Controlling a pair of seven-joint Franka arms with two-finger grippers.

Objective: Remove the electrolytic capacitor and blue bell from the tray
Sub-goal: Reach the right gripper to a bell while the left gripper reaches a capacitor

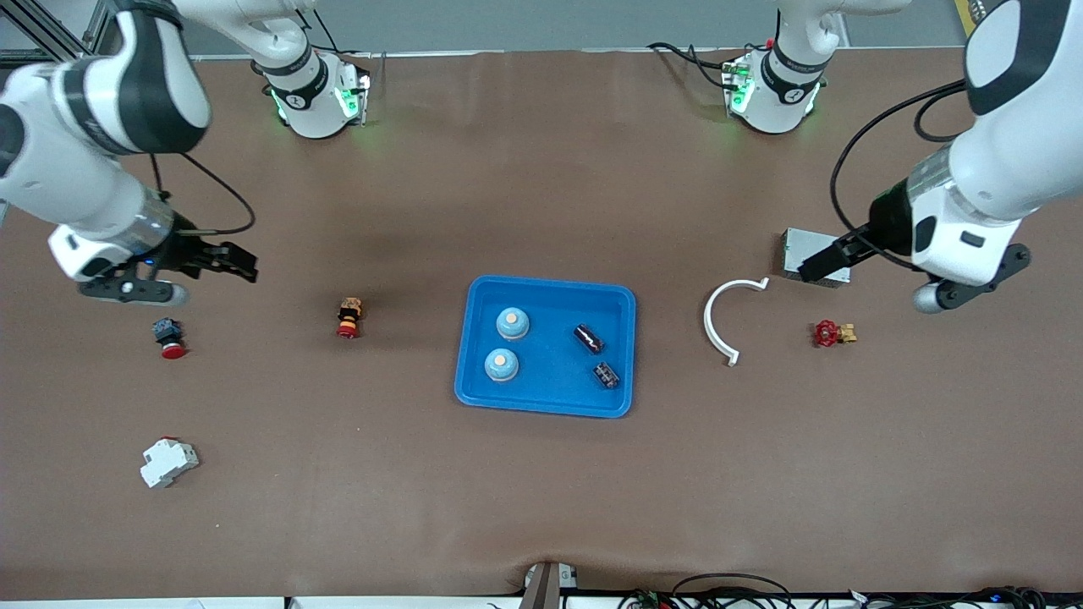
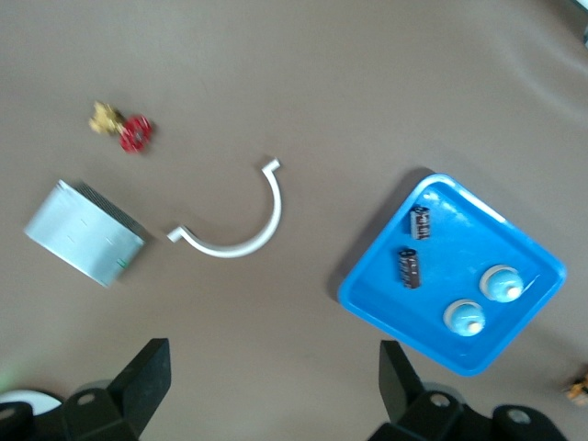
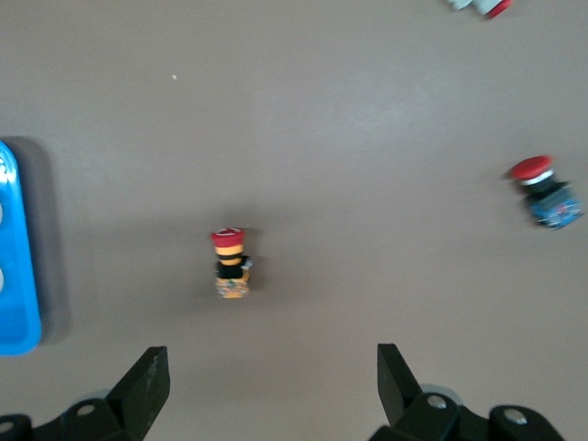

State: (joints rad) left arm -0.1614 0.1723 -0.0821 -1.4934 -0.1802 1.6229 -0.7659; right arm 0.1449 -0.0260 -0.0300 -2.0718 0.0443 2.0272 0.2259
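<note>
The left tool (image 1: 825, 264) hangs wide and empty over the grey box (image 1: 812, 256) near the left arm's end of the tabletop (image 1: 541, 491); the right tool (image 1: 228, 260) hangs wide and empty near the right arm's end. The blue tray (image 1: 541, 402) sits mid-tabletop holding 2 blue bells (image 1: 512, 322) and 2 electrolytic capacitors (image 1: 590, 338). Capacitors look light, rigid, prone to rolling: pinch across the barrel. Bells look smooth-domed: grip low at the base

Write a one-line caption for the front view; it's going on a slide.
Both open grippers hover apart from the blue tray holding two bells and two capacitors.
</note>
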